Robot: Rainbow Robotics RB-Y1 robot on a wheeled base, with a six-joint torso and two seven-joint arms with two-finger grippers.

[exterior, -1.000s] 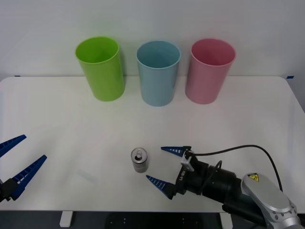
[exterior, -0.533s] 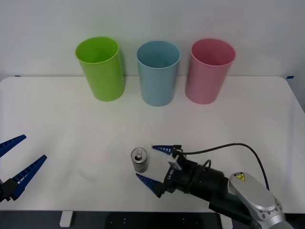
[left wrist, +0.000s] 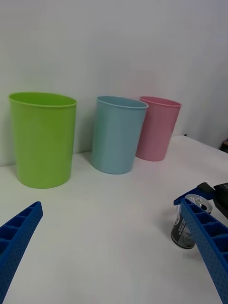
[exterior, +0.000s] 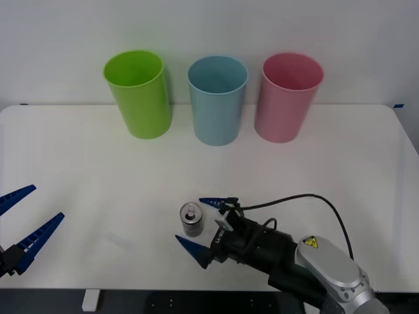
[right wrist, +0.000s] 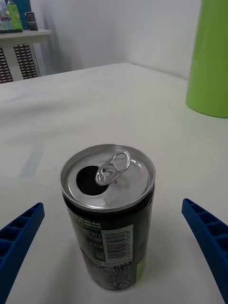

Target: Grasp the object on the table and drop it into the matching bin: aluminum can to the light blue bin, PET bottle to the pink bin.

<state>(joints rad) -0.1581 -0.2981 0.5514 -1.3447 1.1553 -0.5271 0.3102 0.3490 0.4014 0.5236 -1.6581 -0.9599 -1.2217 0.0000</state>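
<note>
The aluminum can (exterior: pixel 192 226), small with a dark body and an opened pull-tab top, stands upright on the white table (exterior: pixel 98 163) near its front edge. My right gripper (exterior: pixel 189 219) is open and level with the can, one blue finger on each side, not touching. In the right wrist view the can (right wrist: pixel 109 223) sits between the two fingertips (right wrist: pixel 28 223). The light blue bin (exterior: pixel 217 98) stands at the back centre, with the pink bin (exterior: pixel 288 95) to its right. My left gripper (exterior: pixel 46 201) waits open at the front left edge.
A lime green bin (exterior: pixel 139 91) stands left of the light blue one; the three bins form a row at the table's back. The left wrist view shows the same row (left wrist: pixel 118 133) and the can (left wrist: pixel 185 230). A black cable loops behind the right wrist.
My right gripper has slid left along the table's front, from beside the can to straddling it. The can and the left arm have not moved.
</note>
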